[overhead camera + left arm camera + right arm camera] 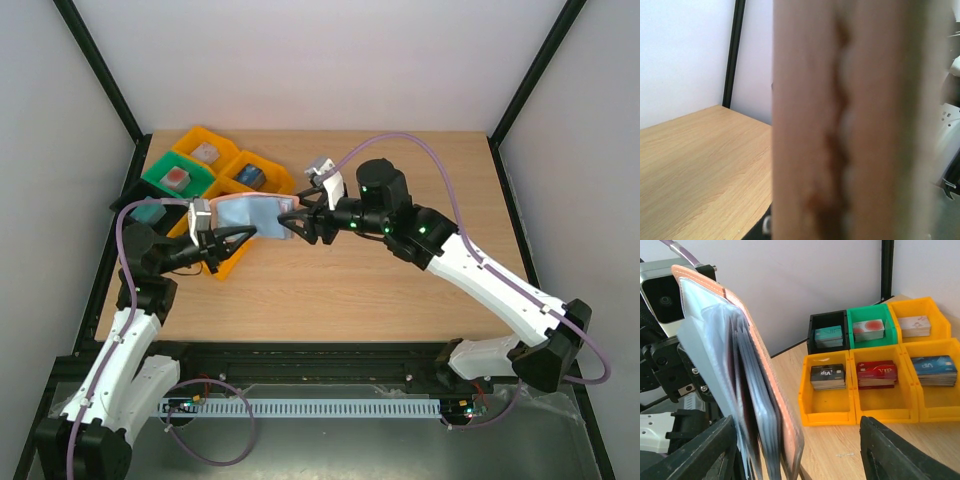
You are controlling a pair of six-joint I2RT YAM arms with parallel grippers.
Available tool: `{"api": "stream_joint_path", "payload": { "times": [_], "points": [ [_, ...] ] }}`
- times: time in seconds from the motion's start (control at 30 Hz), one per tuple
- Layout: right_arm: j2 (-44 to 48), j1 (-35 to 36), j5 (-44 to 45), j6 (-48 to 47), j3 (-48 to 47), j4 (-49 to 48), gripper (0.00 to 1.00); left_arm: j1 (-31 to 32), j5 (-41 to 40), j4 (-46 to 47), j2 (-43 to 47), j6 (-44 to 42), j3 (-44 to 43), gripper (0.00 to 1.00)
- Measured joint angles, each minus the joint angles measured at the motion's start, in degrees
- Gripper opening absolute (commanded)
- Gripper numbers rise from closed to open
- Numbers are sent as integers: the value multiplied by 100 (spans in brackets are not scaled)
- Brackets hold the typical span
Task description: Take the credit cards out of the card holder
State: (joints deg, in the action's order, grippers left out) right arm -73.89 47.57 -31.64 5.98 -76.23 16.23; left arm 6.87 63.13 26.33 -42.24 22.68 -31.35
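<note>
The card holder [255, 215] is held in the air over the table's left middle, open, with a tan-pink cover and light blue-grey inside. My left gripper [220, 240] is shut on its left end; in the left wrist view the blurred tan cover [840, 125] hides the fingers. My right gripper [298, 222] is at its right end. In the right wrist view the jaws stand wide open, and the holder's edge [785, 425] sits between them, close to the left finger [695, 455]. The credit cards [710, 345] show as pale and dark layers inside the holder.
Yellow [205, 148], green [158, 180] and black plastic trays sit at the back left, each with a stack of cards. In the right wrist view they stand right of the holder: a black tray [827, 319], a green one [872, 312] and several yellow ones [827, 412].
</note>
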Motion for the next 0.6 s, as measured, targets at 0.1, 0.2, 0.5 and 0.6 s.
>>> {"api": "stream_joint_path", "payload": {
  "times": [0.1,0.2,0.5,0.6],
  "points": [
    [-105,0,-105,136,0,-66,66,39,4,2,0,-22,0,2],
    [-186,0,-168,247,0,-164,67,63,13,0,0,-57,0,2],
    [50,-48,-260,-144,0,-85,72,87,35,-35,-2,-177,0,2],
    [216,-52,-315,-238,0,-15,67,90,35,-37,-7,-188,0,2]
  ]
}}
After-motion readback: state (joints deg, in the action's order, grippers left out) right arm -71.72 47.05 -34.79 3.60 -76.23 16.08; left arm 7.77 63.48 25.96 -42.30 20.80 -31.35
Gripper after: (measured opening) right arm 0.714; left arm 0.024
